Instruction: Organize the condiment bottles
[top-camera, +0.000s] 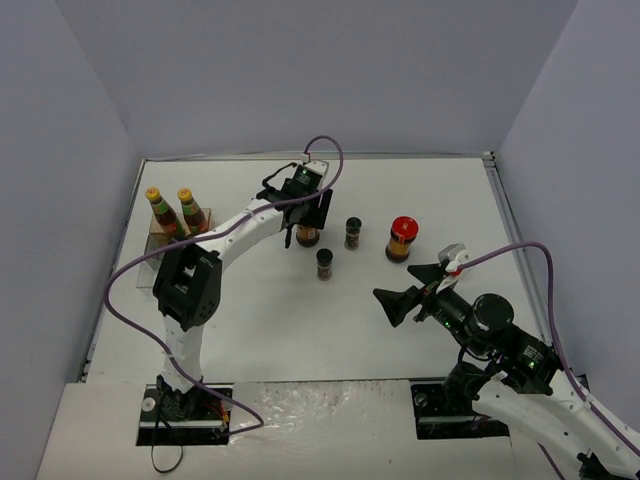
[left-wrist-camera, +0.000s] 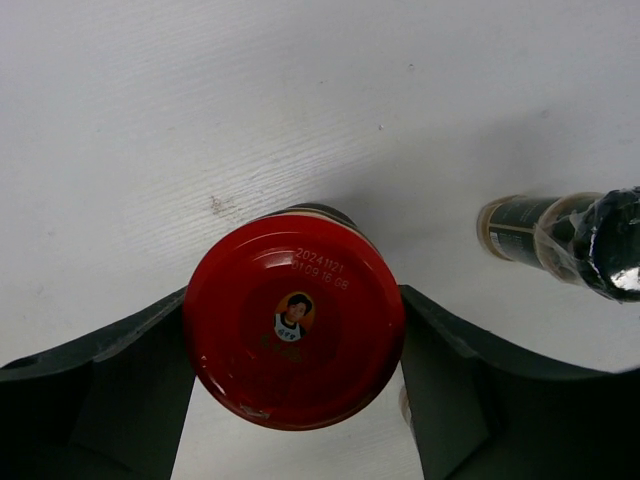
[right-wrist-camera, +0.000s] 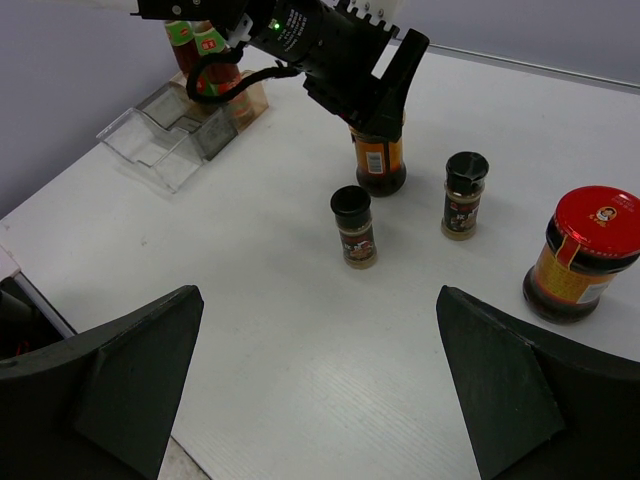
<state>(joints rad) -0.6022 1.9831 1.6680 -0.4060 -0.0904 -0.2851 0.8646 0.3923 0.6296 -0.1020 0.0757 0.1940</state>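
A red-lidded jar (top-camera: 307, 236) stands upright near the middle of the table (top-camera: 290, 330). The left gripper (left-wrist-camera: 295, 330) comes down over it at a slant, and its dark fingers (left-wrist-camera: 120, 390) are closed against both sides of the lid. The left arm (top-camera: 235, 235) reaches forward and to its right from a bent elbow, with a purple cable (top-camera: 125, 270) looping along it.

In the top view, one black-capped spice jar (top-camera: 353, 232) is at 3 o'clock from the held jar and another (top-camera: 325, 263) is at 5 o'clock, both upright and apart from it. A second red-lidded jar (top-camera: 402, 238) stands farther out at 3 o'clock. At 9 o'clock, two yellow-capped sauce bottles (top-camera: 175, 212) stand in a clear rack (top-camera: 160, 262) by the table's left edge.

The right gripper (top-camera: 406, 288) hovers at 4 o'clock with its fingers spread wide and holds nothing.

The table is white, and plain grey-blue walls (top-camera: 300, 70) enclose it.

The held jar's lid is glossy red, with a printed date and a small portrait. Its body is dark with an orange label.
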